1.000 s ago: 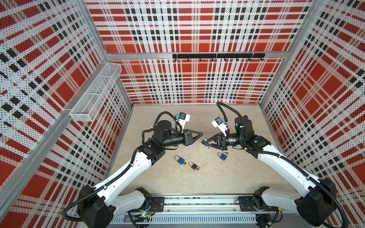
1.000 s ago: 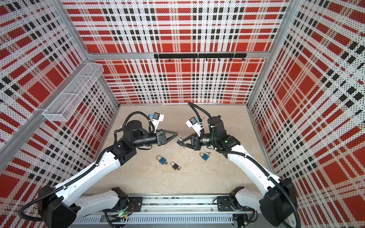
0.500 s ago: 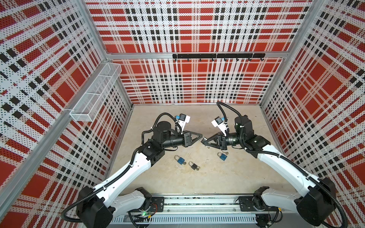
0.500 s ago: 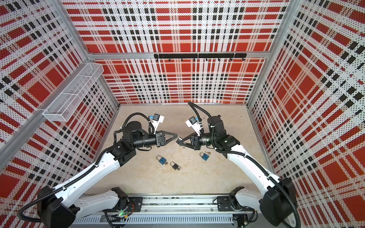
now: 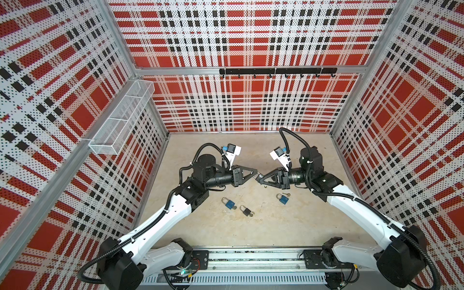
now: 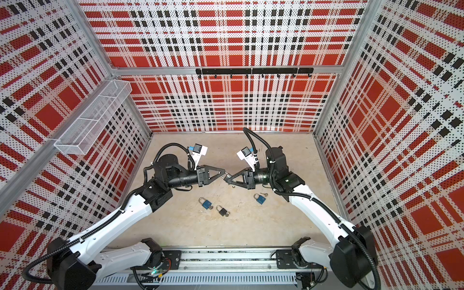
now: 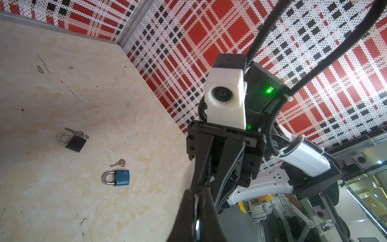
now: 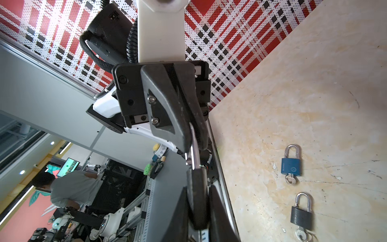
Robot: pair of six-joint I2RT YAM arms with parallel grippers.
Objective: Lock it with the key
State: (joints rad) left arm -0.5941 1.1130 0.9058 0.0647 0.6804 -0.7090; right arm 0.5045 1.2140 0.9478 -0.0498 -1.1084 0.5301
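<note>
Wire basket (image 5: 120,120): white mesh, fixed on the left wall above the bench (image 5: 288,226).
Left arm (image 5: 175,208): reaches from the front left toward the bench's middle in both top views.
Left fingers (image 8: 167,109): pressed together on the silver shackle (image 8: 194,146) of the held padlock (image 8: 196,197).
Held padlock: black, up in the air over the bench's middle, its shackle pointing at the left arm.
Key (image 8: 204,234): a silver bit shows at the held padlock's bottom end, deep between the right fingers (image 7: 204,159); too hidden to be sure.
Right fingers: clamped on the held padlock's black body, tip to tip with the left fingers.
Left blue padlock (image 5: 229,204): flat on the bench, nearer the front than the fingers.
Loose black padlock (image 5: 246,211): just beside it, to its right.
Right blue padlock (image 5: 283,199): farther right, near the wrist of the right arm (image 5: 351,203), with a small loose key (image 5: 287,194) lying just beside it.
</note>
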